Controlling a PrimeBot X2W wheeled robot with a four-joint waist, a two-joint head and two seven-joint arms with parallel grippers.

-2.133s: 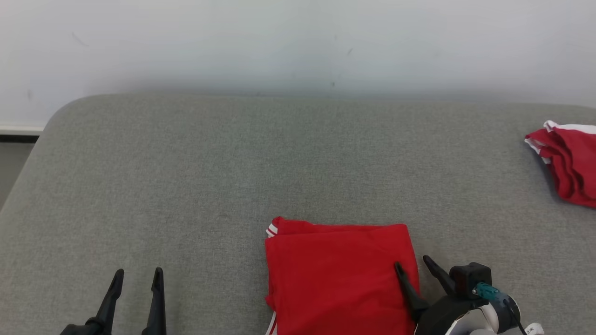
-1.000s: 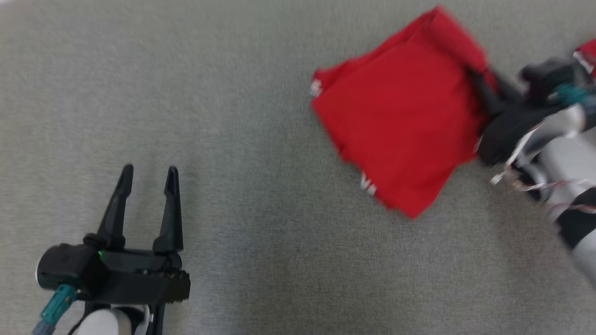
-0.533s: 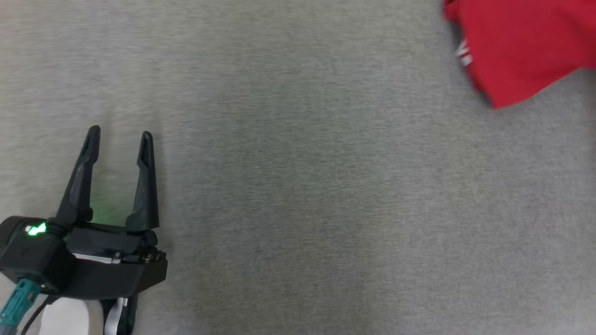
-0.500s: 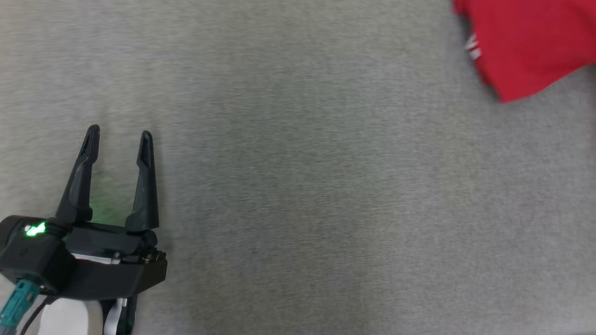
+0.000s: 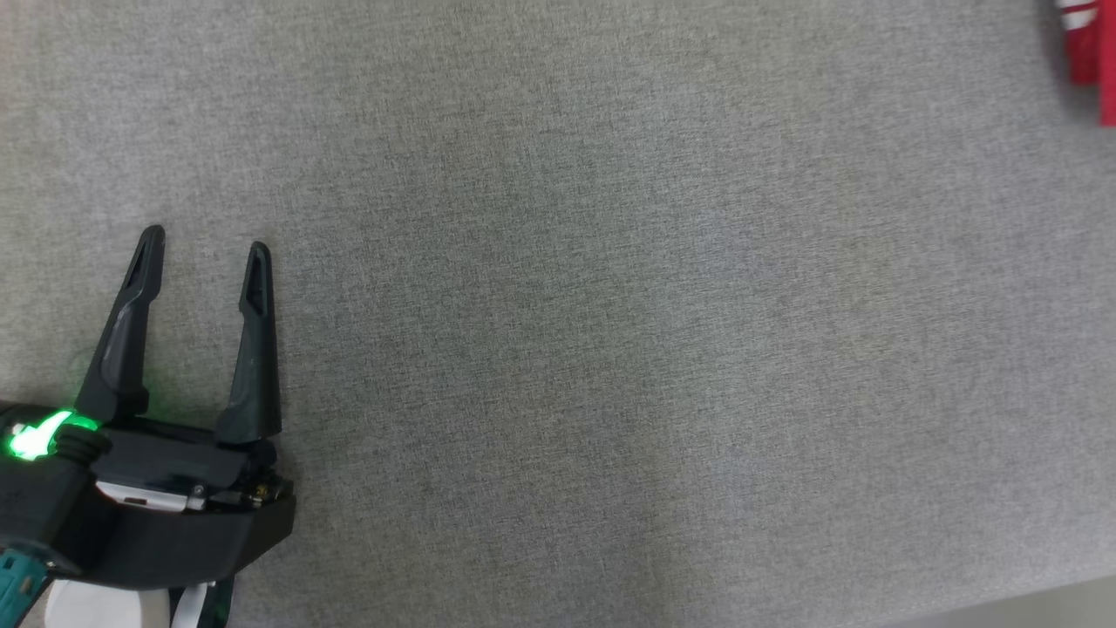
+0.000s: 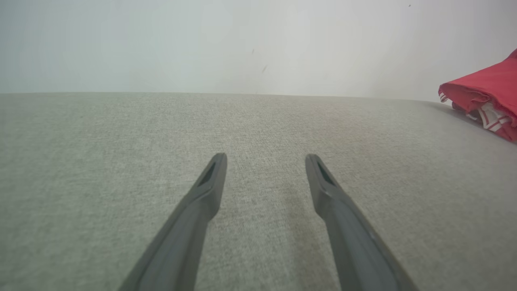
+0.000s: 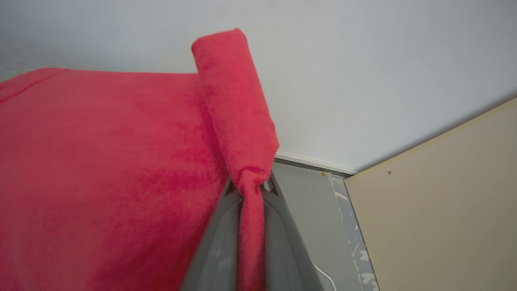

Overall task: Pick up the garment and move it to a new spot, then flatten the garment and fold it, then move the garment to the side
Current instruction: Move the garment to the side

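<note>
We see the plain red soft-cloth garment (image 7: pixel 113 169) bunched into a rolled fold that rises past the fingertips of our right gripper (image 7: pixel 251 186), whose jaws pinch narrowly on that fold. Our left gripper (image 5: pixel 205 240) hovers low over the grey woven fabric surface (image 5: pixel 610 349), jaws wide and empty.

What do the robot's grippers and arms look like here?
The left gripper has two long, tapering black fingers with slotted tips on a blocky black body, with a glowing green light, a teal cable connector and a white forearm. On the right gripper, the fingers look smooth grey.
</note>
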